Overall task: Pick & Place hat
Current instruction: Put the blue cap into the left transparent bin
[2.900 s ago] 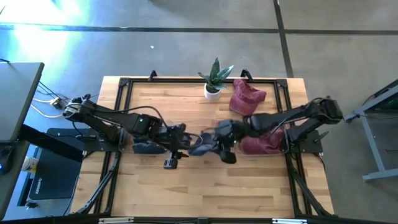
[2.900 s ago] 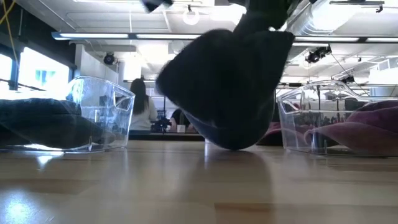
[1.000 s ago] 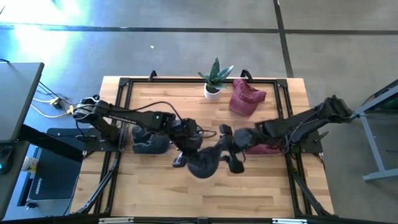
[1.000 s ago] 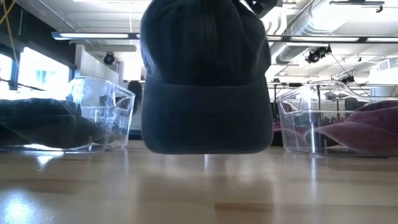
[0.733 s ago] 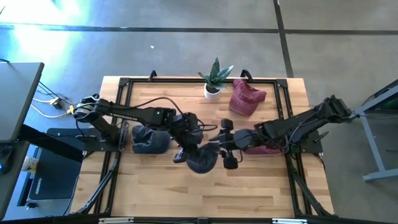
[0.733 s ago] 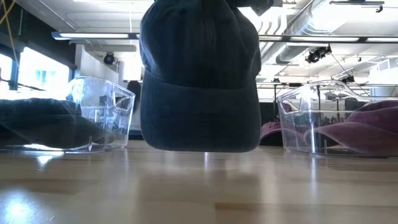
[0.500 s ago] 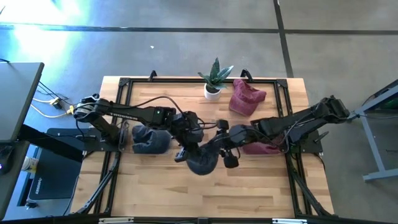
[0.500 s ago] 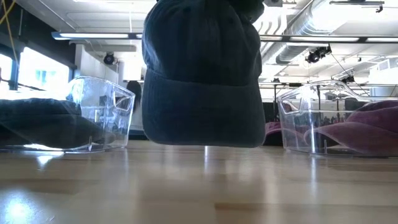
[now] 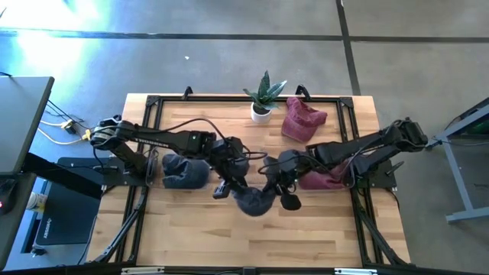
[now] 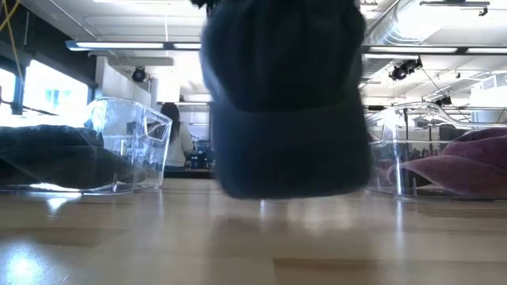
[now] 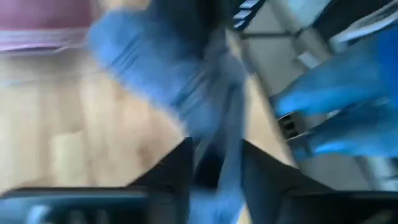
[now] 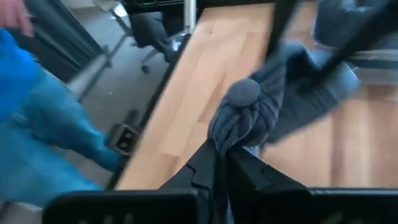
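Two grippers meeting mid-table at dark hat [image 9: 254, 202] held off the wood, right gripper [image 12: 219, 163] pinched on its crown, left gripper [image 11: 214, 163] with fabric between narrowly parted fingers, clear bins [image 10: 127, 150] either side, red hat [image 9: 302, 118] and plant [image 9: 263, 95] farther back.

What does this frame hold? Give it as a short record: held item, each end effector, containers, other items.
held item: dark grey cap, hanging above mid-table
right end effector: shut on the cap's crown
left end effector: at the cap, fabric between its fingers, grip unclear
left clear bin: holds a dark hat
right clear bin: holds a maroon hat
other items: potted plant; loose maroon hat at the table's far edge
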